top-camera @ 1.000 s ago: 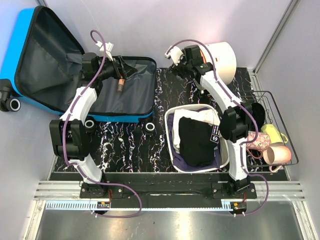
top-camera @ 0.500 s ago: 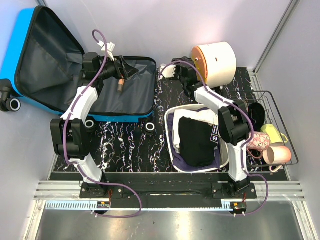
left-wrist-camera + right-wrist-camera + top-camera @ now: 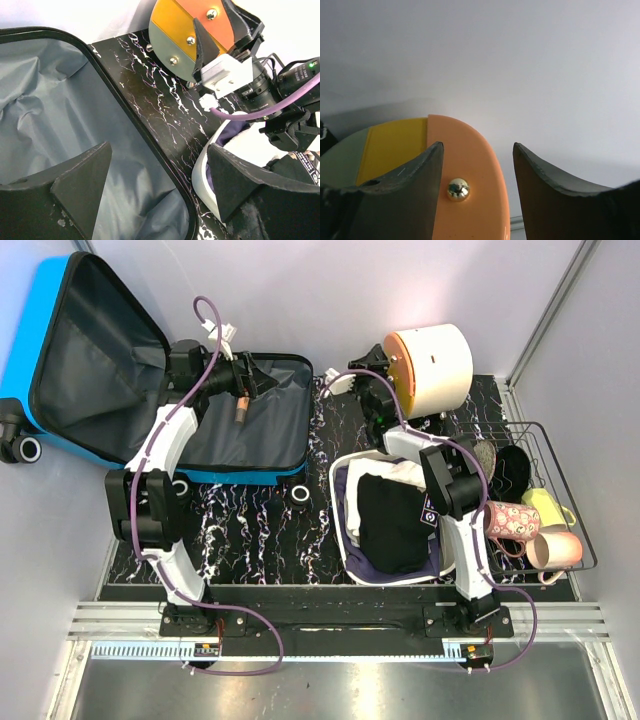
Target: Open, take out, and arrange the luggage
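- The luggage (image 3: 110, 350) sits at the far left of the table. We see a glossy bright blue hard shell lying open, with its base flat on the tabletop and its lid tipped back toward the left.
- Both halves are lined in dark grey fabric that looks soft and creased, edged by a black zip rim. Small black wheels (image 3: 300, 497) stick out along the near side.
- The left gripper (image 3: 159, 150) hangs over the right edge of the base. Its wedge-shaped fingers are spread wide with nothing between them.
- The tabletop (image 3: 250, 530) is black with white marble veining.
- A cream drum (image 3: 435, 365) lies on its side at the back. Its flat end is split into orange, yellow and grey-green segments, each set with a brass stud.
- The right gripper (image 3: 477, 147) straddles the orange edge of that end with its fingers apart. We cannot tell whether they touch it.
- A white rounded basin (image 3: 345, 530) holds dark folded cloth.
- A black wire basket (image 3: 585, 540) at the right carries mugs.
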